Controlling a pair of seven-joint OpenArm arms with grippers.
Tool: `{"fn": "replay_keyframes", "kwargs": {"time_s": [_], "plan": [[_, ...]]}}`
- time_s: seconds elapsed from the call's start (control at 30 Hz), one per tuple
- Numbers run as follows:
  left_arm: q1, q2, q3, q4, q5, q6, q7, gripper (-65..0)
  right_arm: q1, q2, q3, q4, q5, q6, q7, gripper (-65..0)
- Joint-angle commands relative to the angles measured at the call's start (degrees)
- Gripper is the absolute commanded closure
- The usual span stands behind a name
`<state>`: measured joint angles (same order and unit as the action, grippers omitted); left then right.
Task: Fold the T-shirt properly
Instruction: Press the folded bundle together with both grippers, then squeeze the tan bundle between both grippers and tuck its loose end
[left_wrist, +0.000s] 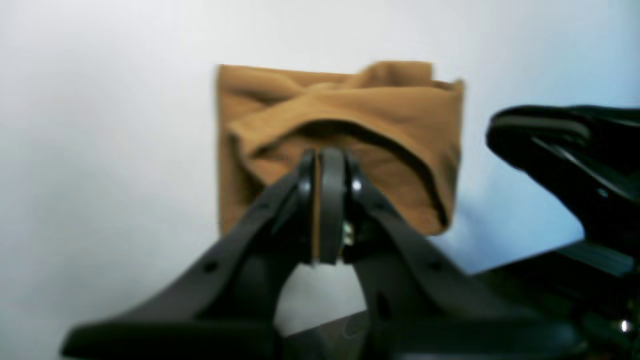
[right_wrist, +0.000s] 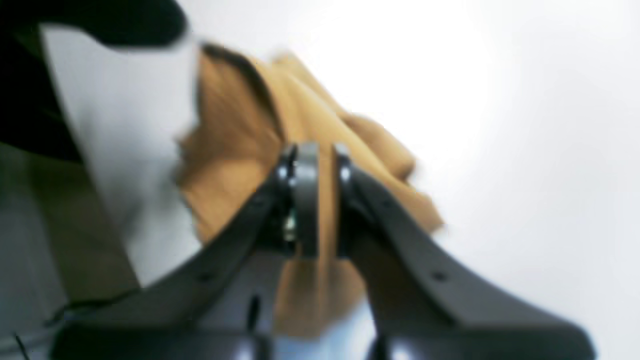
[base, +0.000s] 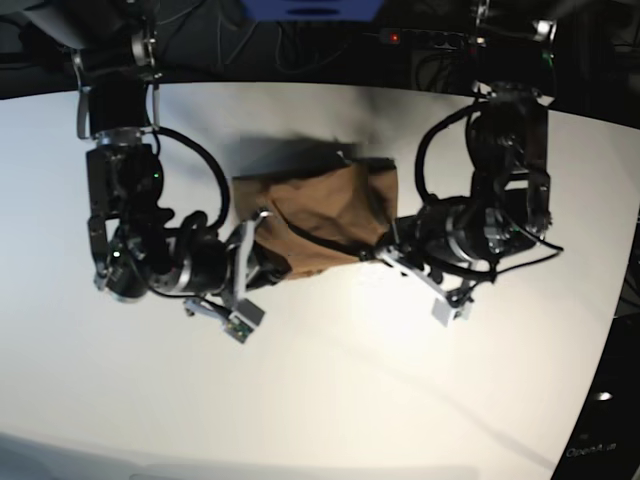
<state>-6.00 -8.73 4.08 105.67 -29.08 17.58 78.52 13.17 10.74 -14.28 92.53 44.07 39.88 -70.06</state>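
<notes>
- T-shirt (base: 325, 222): you have it bunched, partly folded, on the white table (base: 330, 400), nearer its far edge.
- Left gripper (left_wrist: 325, 165): your jaws are shut above the cloth.
- Right gripper (right_wrist: 315, 160): jaws hover nearly shut above the tan cloth.
- Beyond the far edge you see dark clutter and cables (base: 300, 40).

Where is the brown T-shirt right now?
In the base view the T-shirt lies bunched on the white table, near its far middle, between the two arms, whose fingers hover above it.
</notes>
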Motion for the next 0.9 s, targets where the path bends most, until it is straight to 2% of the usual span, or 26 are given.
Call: {"fn": "replay_keyframes", "kwargs": {"time_s": [0.0,0.13,0.33,0.4,0.47,0.57,0.7,0.87], "plan": [[-0.81,-0.28,-0.08,0.75,0.03,-0.13,-0.32,-2.2,0.85,1.35,0.26,-0.18,0.8,0.12,1.1,-1.7],[0.59,1.74,0.01,0.4,0.38,-0.13,-0.76,-2.2,0.06,5.3,-0.09,-4.14,0.89,0.12,4.08,-1.5],[1.12,1.39,2.91,-2.24,0.55,0.04,-1.03,-2.2,-0.55,7.32,-0.88,-4.49,0.8,0.12,8.13,-1.7],[1.12,1.65,2.91,-4.17,0.55,0.04,-1.11,-2.2,1.2,7.5,-2.82,-4.22,0.8,0.12,8.13,-1.7],[1.74,1.74,3.53,-5.76,0.47,0.04,-3.66,-2.2,3.49,8.2,-5.54,-4.93,0.8,0.12,8.39,-1.6],[2.26,1.65,6.17,-7.87,0.55,0.13,-7.36,-2.2,5.6,8.91,-10.2,-4.84,0.8,0.12,10.94,-1.9],[2.35,1.74,7.84,-12.26,0.55,0.13,-9.29,-2.2,8.77,10.4,-15.56,-5.01,0.63,0.12,13.23,-2.0],[2.26,2.71,7.92,-14.28,0.55,0.13,-11.66,-2.2,11.14,9.96,-19.96,-6.16,-7.99,0.12,13.75,-2.0]]}}
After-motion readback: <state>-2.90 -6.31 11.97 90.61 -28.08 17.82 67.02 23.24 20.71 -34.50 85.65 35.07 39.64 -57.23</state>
